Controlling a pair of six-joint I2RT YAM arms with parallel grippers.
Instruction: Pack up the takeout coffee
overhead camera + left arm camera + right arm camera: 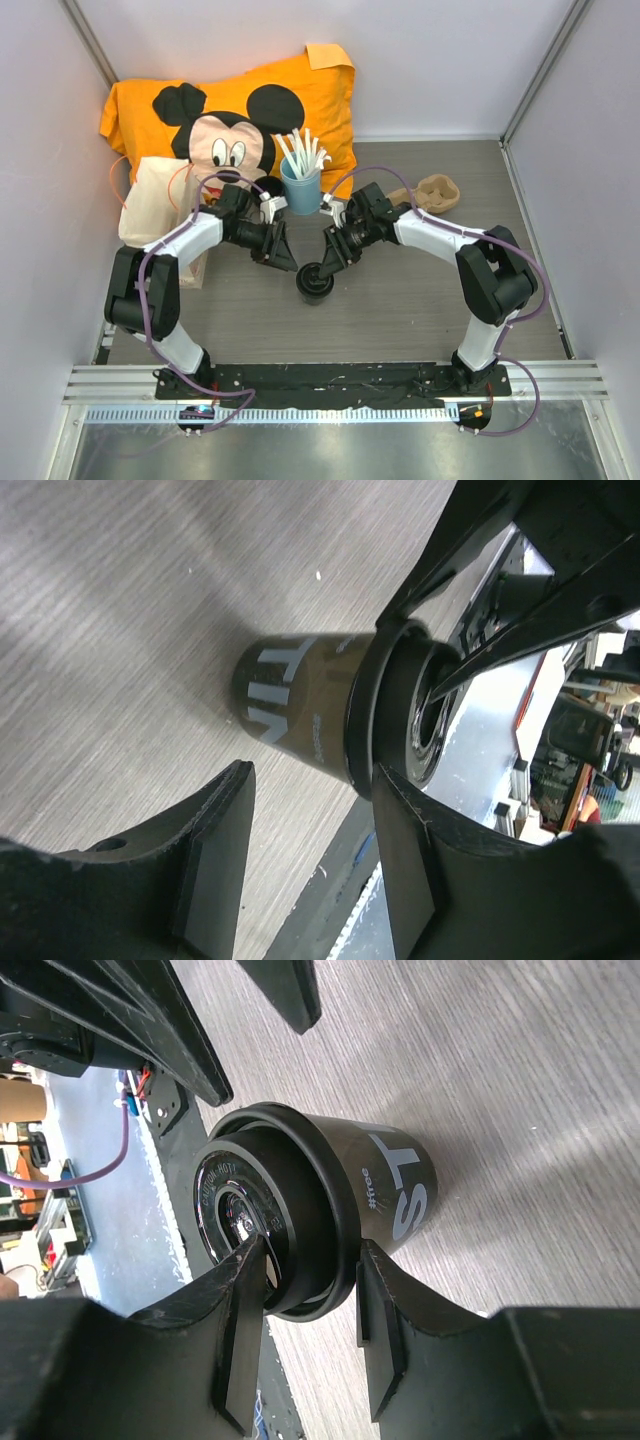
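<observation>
Position first: the takeout coffee (314, 283) stands upright on the surface, a little nearer the near edge than the far one and about midway between the left and right edges. The blue cup (300, 190) of white sticks is well behind it. Both arms lean in over the coffee from either side.

My right end effector (312, 1250) is partly closed and straddles the lid (290, 1185). One finger sits in the recessed top and the other lies against the outside of the lid's skirt, so it looks to be pinching the raised ring between them. My left end effector (312, 780) is about half open and holds nothing. One of its fingers lies just beside the lid's edge; the other is apart from the cup wall.

I judge the cup light unless it is full, and I cannot tell the fill through the dark wall. The body looks smooth and thin, so it is probably slippery and likely to give under a hard squeeze. The lid is only pressed on, so lifting by it alone risks popping it off and dropping the cup. I would take hold around the body just under the lid's skirt, where the rim stiffens the wall. I would use moderate force and keep the cup upright on the way to the paper bag (150, 215) by the left edge.
</observation>
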